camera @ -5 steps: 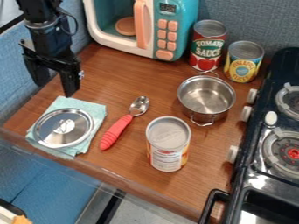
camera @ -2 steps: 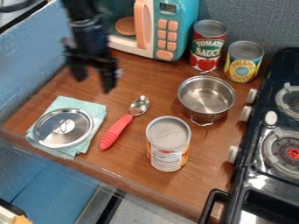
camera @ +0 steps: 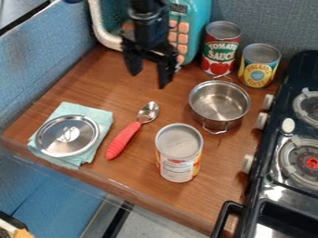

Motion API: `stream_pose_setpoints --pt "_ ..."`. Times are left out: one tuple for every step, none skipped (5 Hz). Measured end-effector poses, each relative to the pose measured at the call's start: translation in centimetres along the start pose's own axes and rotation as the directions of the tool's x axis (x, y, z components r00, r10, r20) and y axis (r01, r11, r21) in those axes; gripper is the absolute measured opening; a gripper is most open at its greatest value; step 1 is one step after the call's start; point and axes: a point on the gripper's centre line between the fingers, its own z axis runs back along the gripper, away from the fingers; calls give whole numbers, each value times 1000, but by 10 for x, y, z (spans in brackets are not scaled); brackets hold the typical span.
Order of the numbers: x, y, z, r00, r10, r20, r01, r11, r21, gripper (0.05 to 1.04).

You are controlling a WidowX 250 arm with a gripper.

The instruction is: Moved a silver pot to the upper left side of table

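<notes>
- Gripper (camera: pixel 149 80) from here: fingers apart, nothing between them, hanging left of the pot.
- Silver pot (camera: pixel 219 104) sits upright on the table (camera: pixel 211 186), in front of the red-labelled can (camera: pixel 220 51).
- Risk: a low sideways approach could shove it into that can or the yellow-labelled one (camera: pixel 258 67) (tight back there).
- Thin rim, shallow bite: may slip or tip.
- Carried low, it could clip the toy microwave (camera: pixel 202 25).
- Labels: printed wraps on all three cans, incl. the front one (camera: pixel 179 153); wording left unread.

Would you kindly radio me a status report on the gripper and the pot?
Gripper open, holding nothing. Silver pot upright on table, ungrasped. Toy microwave behind gripper, possible snag.
</notes>
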Motion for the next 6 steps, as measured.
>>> stream_pose_setpoints --pt "19 -7 -23 999 41 -31 -41 999 -11 999" --pt "30 -16 -41 997 62 -56 -63 998 -16 999" --pt "40 -27 -49 996 71 -57 -72 997 -23 999" --pt "50 -45 -52 998 48 -46 -49 998 -27 999" --pt "48 -48 -68 995 54 -86 -57 998 -24 955" --pt "41 -46 -83 990 69 -123 -70 998 -2 674"
